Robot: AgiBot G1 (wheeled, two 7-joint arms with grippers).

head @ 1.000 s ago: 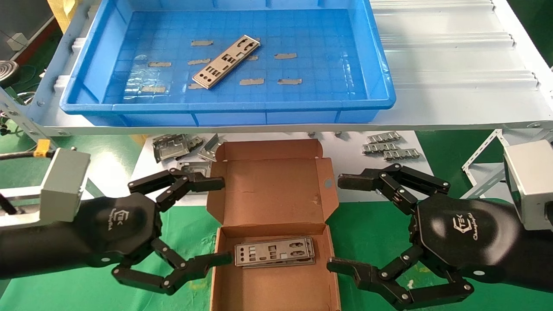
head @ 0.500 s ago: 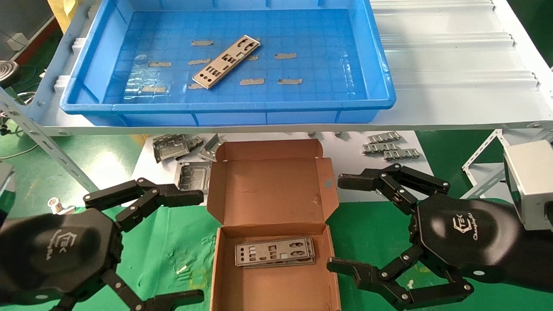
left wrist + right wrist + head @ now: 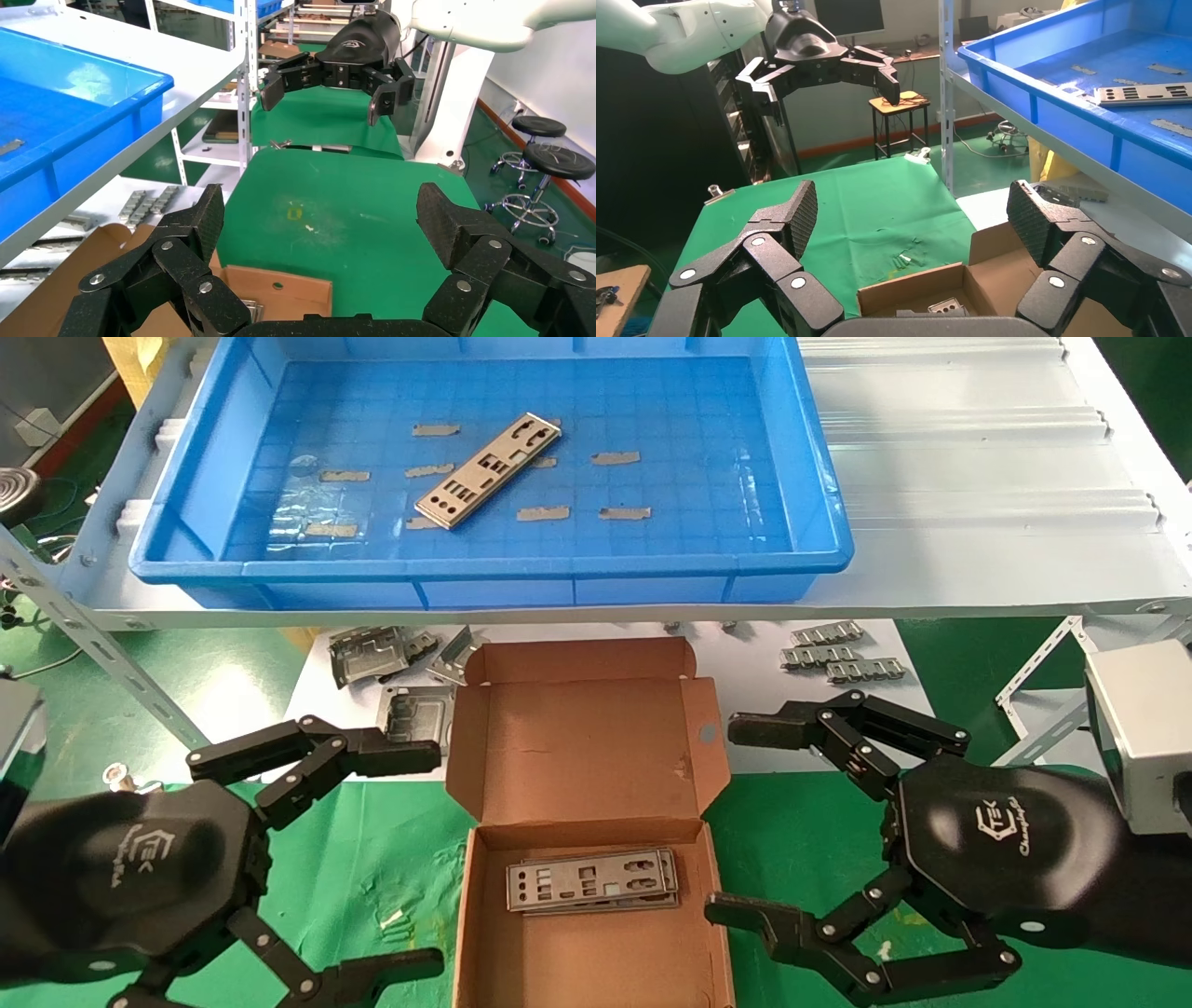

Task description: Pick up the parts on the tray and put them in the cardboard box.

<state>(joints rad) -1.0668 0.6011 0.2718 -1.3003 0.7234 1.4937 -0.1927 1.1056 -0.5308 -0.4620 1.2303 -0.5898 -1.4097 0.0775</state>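
Note:
One part (image 3: 487,470), a thin silver punched plate, lies at an angle on the floor of the blue tray (image 3: 819,505) on the shelf. Below it the cardboard box (image 3: 587,747) stands open, with stacked parts (image 3: 591,880) inside. My left gripper (image 3: 436,860) hangs open and holds nothing, just left of the box. On the box's right side my right gripper (image 3: 722,818) is open and holds nothing too. The right wrist view shows the tray (image 3: 1046,105), its part (image 3: 1141,93) and the box (image 3: 989,281) beyond the open right gripper (image 3: 912,203). The left wrist view shows the open left gripper (image 3: 322,210) over the box (image 3: 281,291).
Bulky grey metal frames (image 3: 372,654) lie on the white sheet left of the box lid. Ridged clip strips (image 3: 838,654) lie to its right. The white shelf (image 3: 978,477) overhangs them. Green cloth (image 3: 391,859) covers the table.
My left gripper has risen and moved a little leftward, still open. The right arm, the box and the parts have not moved.

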